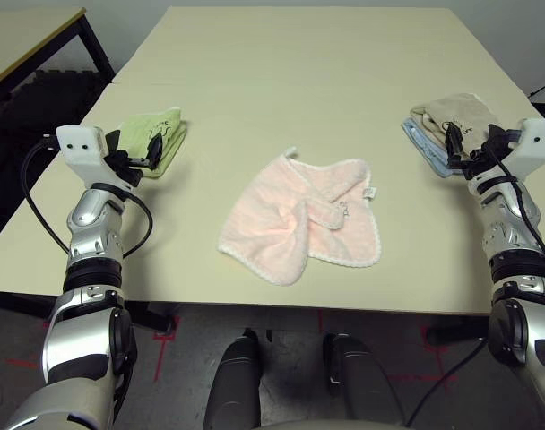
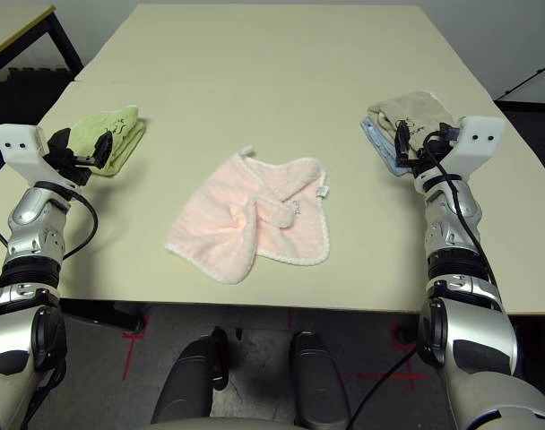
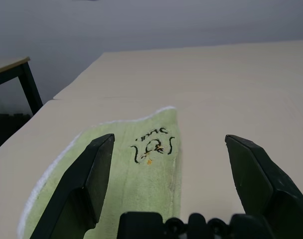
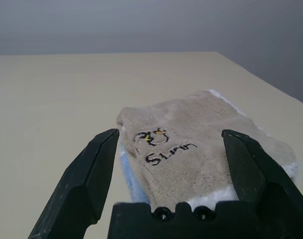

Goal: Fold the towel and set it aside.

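The towel (image 1: 301,219) lay crumpled mid-bench (image 1: 255,72), unfolded; my fingers stood apart at nine (image 1: 136,159) and three (image 1: 459,143), empty, ready to reach.

One pink towel (image 1: 301,219), one green towel (image 1: 156,137), one beige towel (image 1: 452,115), one blue towel (image 1: 427,148).

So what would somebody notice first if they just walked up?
Probably the crumpled pink towel lying unfolded in the middle of the table. Then the two open pincers held up at either side: the left pincer by a folded green towel, the right pincer by a beige and blue stack.
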Robot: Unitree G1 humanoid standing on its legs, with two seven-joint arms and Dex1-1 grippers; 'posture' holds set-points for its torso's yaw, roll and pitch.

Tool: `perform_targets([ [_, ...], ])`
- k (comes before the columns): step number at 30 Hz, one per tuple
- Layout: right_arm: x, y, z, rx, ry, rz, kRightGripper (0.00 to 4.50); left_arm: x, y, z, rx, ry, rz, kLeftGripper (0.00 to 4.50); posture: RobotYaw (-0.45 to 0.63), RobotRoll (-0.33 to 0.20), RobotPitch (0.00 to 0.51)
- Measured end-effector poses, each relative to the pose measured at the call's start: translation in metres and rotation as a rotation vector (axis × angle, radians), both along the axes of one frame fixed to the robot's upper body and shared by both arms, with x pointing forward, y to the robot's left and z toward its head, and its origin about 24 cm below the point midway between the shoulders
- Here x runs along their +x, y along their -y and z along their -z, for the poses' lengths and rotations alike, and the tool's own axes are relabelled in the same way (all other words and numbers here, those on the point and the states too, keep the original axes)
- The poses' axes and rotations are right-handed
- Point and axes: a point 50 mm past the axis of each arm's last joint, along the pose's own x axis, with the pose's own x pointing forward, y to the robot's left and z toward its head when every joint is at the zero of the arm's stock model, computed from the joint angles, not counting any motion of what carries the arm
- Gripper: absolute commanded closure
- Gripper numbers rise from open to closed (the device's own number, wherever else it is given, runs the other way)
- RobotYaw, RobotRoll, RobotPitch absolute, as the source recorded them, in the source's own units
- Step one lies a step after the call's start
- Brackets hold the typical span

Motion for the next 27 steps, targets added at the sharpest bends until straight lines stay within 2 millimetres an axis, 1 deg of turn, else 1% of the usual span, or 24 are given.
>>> perform_targets([
  [17,0.000,-0.002,0.002,0.000,-0.005,-0.009,0.01,0.001,0.003,0.004,-0.012,-0.041,0.076,0.00,-0.06,0.000,0.134],
  [21,0.000,-0.002,0.002,-0.003,-0.006,-0.021,0.01,0.000,0.004,0.002,0.019,-0.068,0.148,0.00,-0.03,0.000,0.140],
  [27,0.002,-0.005,0.001,-0.011,-0.006,-0.051,0.01,0.002,0.008,-0.015,0.060,-0.091,0.329,0.00,-0.01,0.000,0.146],
])
